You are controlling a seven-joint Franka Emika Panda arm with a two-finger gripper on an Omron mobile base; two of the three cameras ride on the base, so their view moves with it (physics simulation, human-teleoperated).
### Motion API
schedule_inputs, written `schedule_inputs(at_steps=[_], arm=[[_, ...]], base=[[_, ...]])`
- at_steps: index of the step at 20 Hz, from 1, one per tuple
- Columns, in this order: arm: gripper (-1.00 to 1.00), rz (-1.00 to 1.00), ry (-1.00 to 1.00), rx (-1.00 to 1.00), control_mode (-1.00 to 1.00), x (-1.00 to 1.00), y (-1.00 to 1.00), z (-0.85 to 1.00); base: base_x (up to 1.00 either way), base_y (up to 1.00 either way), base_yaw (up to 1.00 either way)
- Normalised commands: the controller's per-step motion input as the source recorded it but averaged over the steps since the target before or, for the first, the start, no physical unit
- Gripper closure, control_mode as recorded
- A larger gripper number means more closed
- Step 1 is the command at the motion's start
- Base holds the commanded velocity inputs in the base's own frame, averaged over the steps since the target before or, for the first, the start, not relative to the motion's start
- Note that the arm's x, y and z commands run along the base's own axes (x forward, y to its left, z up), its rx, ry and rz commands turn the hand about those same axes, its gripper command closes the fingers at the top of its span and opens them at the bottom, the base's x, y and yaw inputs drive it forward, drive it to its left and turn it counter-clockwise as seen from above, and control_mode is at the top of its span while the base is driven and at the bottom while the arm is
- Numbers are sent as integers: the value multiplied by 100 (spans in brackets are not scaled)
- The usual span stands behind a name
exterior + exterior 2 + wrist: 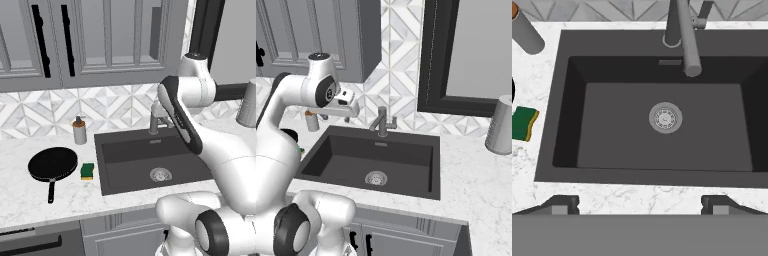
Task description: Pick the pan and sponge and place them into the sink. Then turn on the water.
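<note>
Your pincer high over the sink, wide open, holding nothing, pan and sponge on the counter left of the sink

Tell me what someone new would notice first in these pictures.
The big dark sink with its silver drain sits mid-counter, under the grey faucet. Left of it lie the black pan and, beside the basin, the green sponge. The hand hangs open above the sink.

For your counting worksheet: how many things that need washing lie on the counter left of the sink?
1: the pan lies on the counter left of the sink; the sponge, a washing tool, lies between the pan and the sink's left rim. Nothing seems hidden.
</note>
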Motion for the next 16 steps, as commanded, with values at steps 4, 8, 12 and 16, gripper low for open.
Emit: schedule_inputs(at_steps=[4,8,12,16], arm=[[-100,0,0,0,-100,-17,70,-3],[-100,0,4,0,-100,-5,77,-14],[-100,0,8,-1,-100,0,79,-29],[-100,0,10,-5,-100,0,86,-36]], base=[[0,0,0],[0,0,0],[0,0,0],[0,0,0]])
